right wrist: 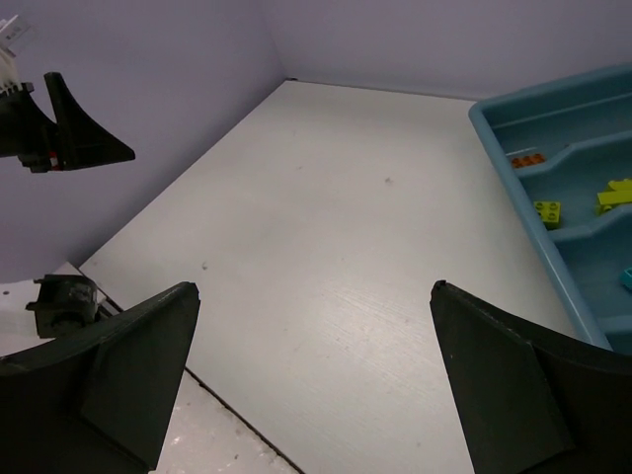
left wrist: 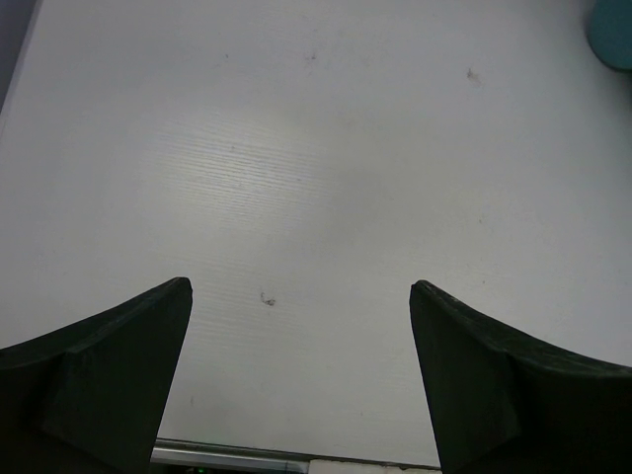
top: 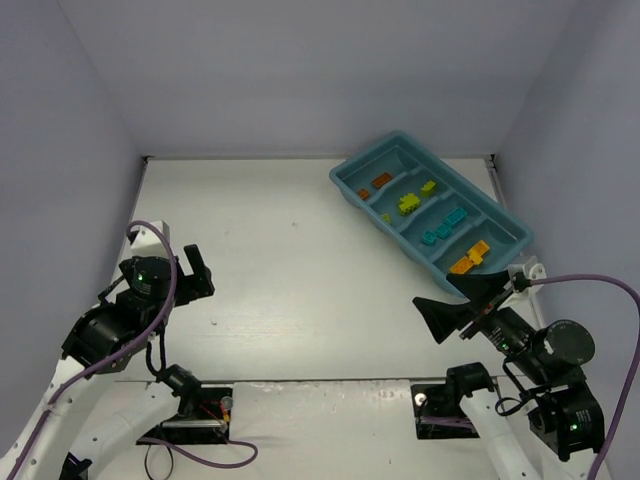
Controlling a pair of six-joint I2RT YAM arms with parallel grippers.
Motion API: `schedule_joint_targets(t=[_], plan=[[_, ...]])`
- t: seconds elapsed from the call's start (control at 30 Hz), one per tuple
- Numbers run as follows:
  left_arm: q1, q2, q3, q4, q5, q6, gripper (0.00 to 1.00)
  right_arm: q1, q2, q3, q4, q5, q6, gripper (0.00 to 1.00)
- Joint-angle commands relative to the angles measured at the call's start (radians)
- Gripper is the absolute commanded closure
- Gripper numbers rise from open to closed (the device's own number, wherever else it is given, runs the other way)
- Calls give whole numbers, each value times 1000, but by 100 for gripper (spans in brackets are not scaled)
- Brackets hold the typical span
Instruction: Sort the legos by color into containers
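The teal tray (top: 338,177) lies at the far right of the table, with four compartments. In order from the far end they hold brown-orange bricks (top: 381,181), lime green bricks (top: 408,203), cyan bricks (top: 455,216) and yellow-orange bricks (top: 470,258). The right wrist view shows the tray (right wrist: 553,86) at its right edge with a brown-orange brick (right wrist: 526,159) and lime bricks (right wrist: 548,210). My left gripper (top: 197,270) (left wrist: 301,291) is open and empty over bare table at the near left. My right gripper (top: 431,288) (right wrist: 314,288) is open and empty, just near of the tray's near end.
Lilac walls close the table at the left, back and right. A tray corner (left wrist: 614,30) shows at the top right of the left wrist view. The left arm's fingers (right wrist: 74,138) show at the left of the right wrist view. The arm bases stand on the near ledge (top: 320,400).
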Motion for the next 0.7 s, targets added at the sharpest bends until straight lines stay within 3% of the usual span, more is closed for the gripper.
schedule_joint_targets(t=[0.0,0.67], plan=[[3,8,3,14,3,-36,15,1,22,-4,55,62,8,0],[4,-19,-22,-11,11,-69,15,1,68,-27,52,116,3,0]])
